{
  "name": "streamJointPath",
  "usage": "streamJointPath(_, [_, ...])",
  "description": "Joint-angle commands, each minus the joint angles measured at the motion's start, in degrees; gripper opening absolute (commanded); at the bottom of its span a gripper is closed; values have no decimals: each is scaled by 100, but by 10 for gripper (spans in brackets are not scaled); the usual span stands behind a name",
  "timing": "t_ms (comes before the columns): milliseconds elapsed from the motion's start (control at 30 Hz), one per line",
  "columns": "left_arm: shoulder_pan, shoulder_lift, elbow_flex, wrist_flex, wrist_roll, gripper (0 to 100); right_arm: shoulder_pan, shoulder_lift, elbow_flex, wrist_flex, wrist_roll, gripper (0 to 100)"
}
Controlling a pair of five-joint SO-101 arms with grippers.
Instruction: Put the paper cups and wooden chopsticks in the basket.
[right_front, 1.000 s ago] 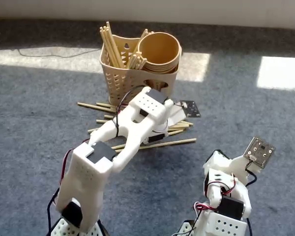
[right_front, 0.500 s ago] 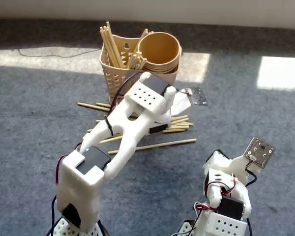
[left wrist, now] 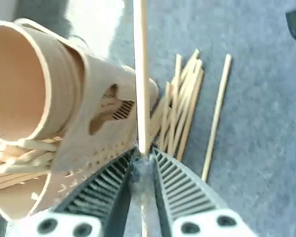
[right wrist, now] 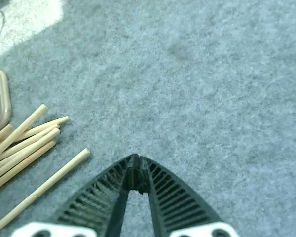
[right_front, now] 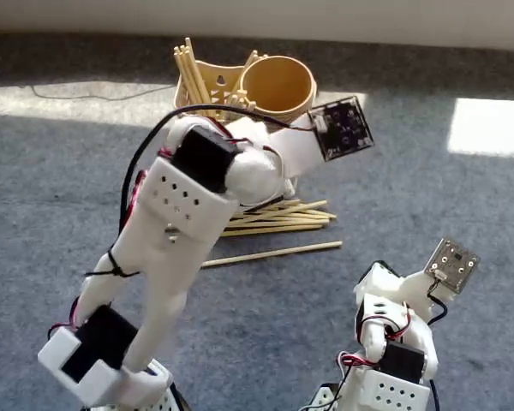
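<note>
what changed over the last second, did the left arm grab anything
The left arm swung up from the loose chopsticks on the carpet toward the basket. Its tool is now shut on one chopstick, held beside the basket wall. The right arm, the paper cups in the basket and the loose chopsticks in view stayed put.
</note>
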Motion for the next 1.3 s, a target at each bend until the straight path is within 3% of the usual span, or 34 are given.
streamJointPath(0, [-242, -602, -409, -580, 633, 5, 66, -57, 602, -171, -9, 6])
streamJointPath(300, [-866, -945, -1042, -2286, 1626, 5, 66, -57, 602, -171, -9, 6])
streamJointPath(633, [-2044, -716, -523, -4668, 3481, 6, 66, -57, 602, -171, -9, 6])
streamJointPath(800, [-2273, -462, 145, -5468, 3534, 6, 66, -57, 602, -171, -9, 6])
streamJointPath(1267, [-2580, -251, 2211, -6549, 3534, 8, 66, -57, 602, -171, -9, 6])
